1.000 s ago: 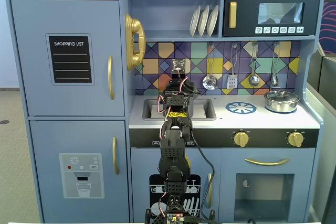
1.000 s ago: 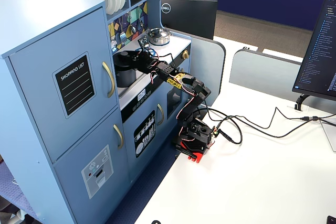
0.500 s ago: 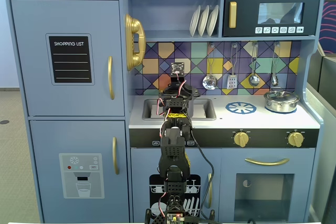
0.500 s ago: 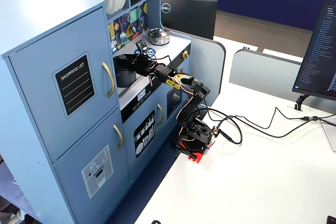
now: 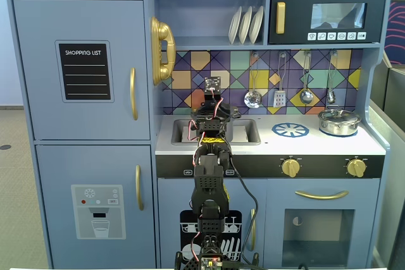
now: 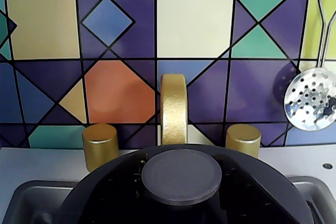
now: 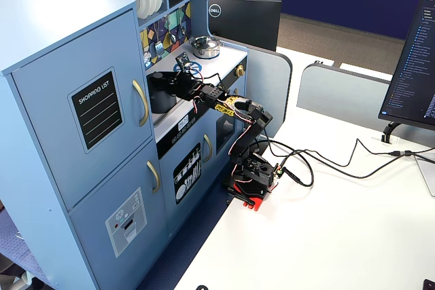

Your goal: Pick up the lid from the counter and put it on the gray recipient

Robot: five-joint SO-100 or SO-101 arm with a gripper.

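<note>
Toy kitchen (image 5: 82,67) is faced by the arm, reached over the sink (image 5: 243,132); the gray recipient (image 7: 162,93) is seen standing in the sink area; the lid (image 6: 181,176) appears seated on or just over it, knob centred below the gold faucet (image 6: 174,107). Gripper (image 5: 212,115) jaw state cannot be told; concentricity should be confirmed before release, then a straight lift-off.

A shiny silver pot (image 5: 339,121) sits on the counter right of the blue burner (image 5: 290,130)
</note>
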